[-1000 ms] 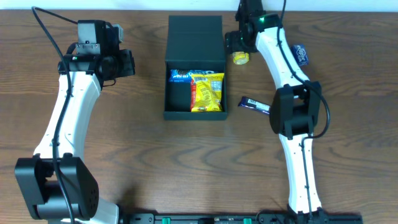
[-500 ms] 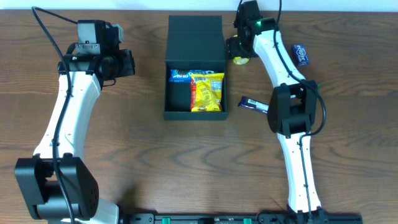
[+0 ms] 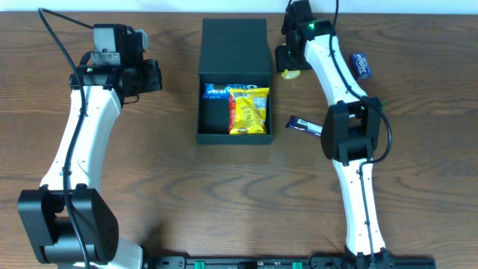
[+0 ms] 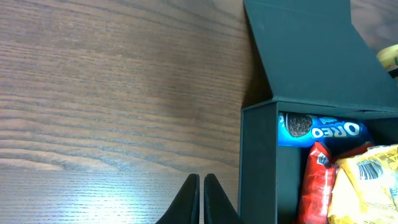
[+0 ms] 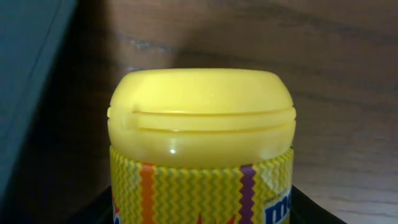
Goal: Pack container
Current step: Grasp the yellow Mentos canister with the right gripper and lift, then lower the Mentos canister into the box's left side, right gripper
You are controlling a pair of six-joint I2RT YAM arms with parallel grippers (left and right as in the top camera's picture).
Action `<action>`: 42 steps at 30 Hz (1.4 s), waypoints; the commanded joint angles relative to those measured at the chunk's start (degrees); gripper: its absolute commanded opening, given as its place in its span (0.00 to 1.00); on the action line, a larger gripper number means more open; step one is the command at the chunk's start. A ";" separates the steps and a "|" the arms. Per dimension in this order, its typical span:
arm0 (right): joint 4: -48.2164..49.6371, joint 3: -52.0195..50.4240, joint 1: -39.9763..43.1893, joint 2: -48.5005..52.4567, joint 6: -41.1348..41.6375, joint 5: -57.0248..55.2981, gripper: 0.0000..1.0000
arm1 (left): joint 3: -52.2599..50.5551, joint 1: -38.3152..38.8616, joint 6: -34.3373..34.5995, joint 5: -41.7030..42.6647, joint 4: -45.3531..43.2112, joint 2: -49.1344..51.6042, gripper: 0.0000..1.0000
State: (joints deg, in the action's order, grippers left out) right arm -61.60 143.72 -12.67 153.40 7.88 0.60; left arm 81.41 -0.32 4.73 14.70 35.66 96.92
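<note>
The black container [image 3: 234, 137] stands open at the table's middle, its lid [image 3: 234, 45] folded back. Inside lie a blue Oreo packet [image 3: 216, 90], a yellow packet [image 3: 250, 108] and a red packet [image 4: 316, 186]. My right gripper [image 3: 287, 61] is by the lid's right edge, shut on a yellow candy tub [image 3: 290, 73]. In the right wrist view the tub [image 5: 202, 124] fills the frame between the dark fingers [image 5: 202, 208]. My left gripper [image 3: 154, 76] is shut and empty, left of the container wall [image 4: 258, 162], fingertips [image 4: 201, 186] over bare wood.
A dark blue snack bar [image 3: 306, 125] lies right of the container. A blue packet [image 3: 361, 65] lies at the far right. The yellow tub's edge shows at the left wrist view's right border [image 4: 389, 59].
My right gripper has moved slightly left and down onto the yellow tub, now covering most of it. The left arm has not moved.
</note>
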 commanded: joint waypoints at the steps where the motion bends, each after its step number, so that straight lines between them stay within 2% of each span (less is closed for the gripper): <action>1: -0.83 5.46 -0.04 0.55 -0.22 -0.39 0.43 | 0.07 -0.02 0.63 0.42 0.09 0.13 0.06; 7: -3.41 11.65 0.04 -2.99 -0.28 -0.42 0.33 | 0.07 -0.04 0.63 0.39 0.09 0.13 0.06; 16: -12.44 11.85 -1.22 -15.37 -0.24 0.33 0.22 | 0.07 -0.04 0.61 0.35 -0.63 0.13 0.06; 25: -15.67 9.90 -6.86 -24.70 0.26 6.10 0.19 | 0.07 -0.04 0.42 0.35 -1.20 0.13 0.06; 29: -15.10 0.63 -9.42 -31.47 1.25 6.03 0.18 | 0.07 -0.04 0.35 0.35 -1.20 0.13 0.06; 35: -8.94 -21.88 -9.90 -42.40 2.16 5.86 0.17 | 0.07 -0.04 -0.94 0.15 -1.31 0.13 0.06; 42: -4.04 -30.49 -18.78 -39.06 10.08 5.86 0.15 | 0.07 -0.04 -1.77 0.15 -1.42 0.13 0.06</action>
State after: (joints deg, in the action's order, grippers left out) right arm -66.92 114.59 -26.87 112.92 13.30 5.74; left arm 81.41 -0.32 4.05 14.68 34.28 96.92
